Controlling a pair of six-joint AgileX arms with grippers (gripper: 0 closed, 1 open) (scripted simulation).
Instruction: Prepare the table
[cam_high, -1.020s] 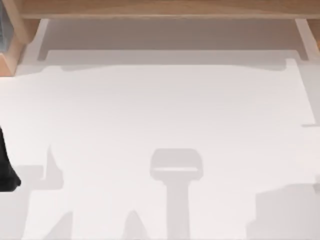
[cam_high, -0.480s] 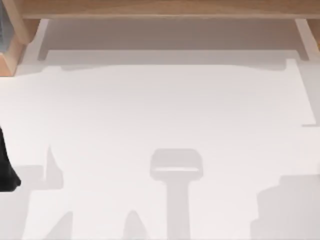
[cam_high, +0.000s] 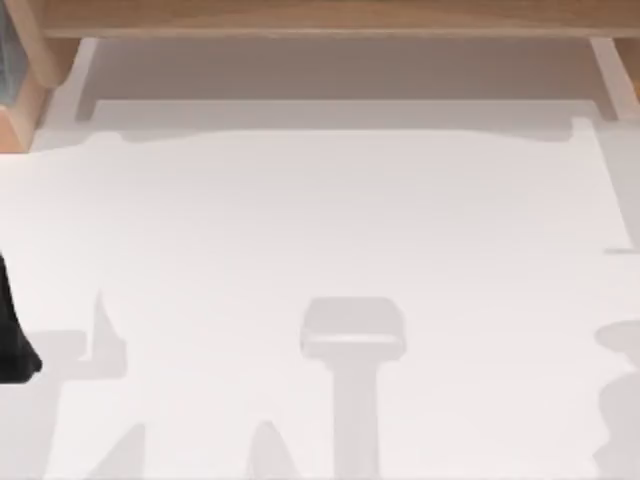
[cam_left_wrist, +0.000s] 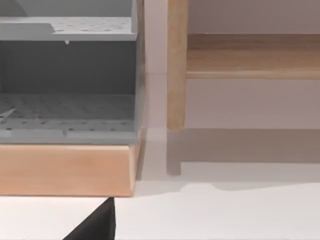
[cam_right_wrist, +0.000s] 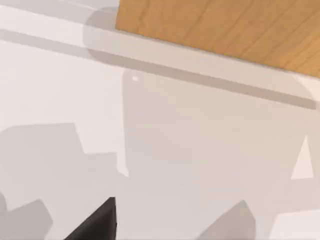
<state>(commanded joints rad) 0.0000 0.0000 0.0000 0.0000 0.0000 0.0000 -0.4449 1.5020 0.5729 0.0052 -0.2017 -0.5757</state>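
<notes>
The table (cam_high: 330, 220) is a large plain white top with nothing lying on it, only soft grey shadows. A black part of my left arm (cam_high: 12, 335) juts in at the table's left edge. In the left wrist view a black tip of my left gripper (cam_left_wrist: 97, 225) hangs just above the table (cam_left_wrist: 225, 215), facing a shelf unit. The right wrist view has a black tip of my right gripper (cam_right_wrist: 97, 222) over the bare white table (cam_right_wrist: 60, 100).
A light-brown wooden frame (cam_high: 320, 18) runs along the table's far side. At the far left corner stands a grey perforated shelf unit (cam_left_wrist: 67, 75) on a wooden base (cam_left_wrist: 65, 170), beside a wooden post (cam_left_wrist: 176, 65). A wooden panel (cam_right_wrist: 225, 30) lies beyond the right gripper.
The grey shadow at the table's lower right has slid toward the right edge and narrowed. The black left arm part has stayed put.
</notes>
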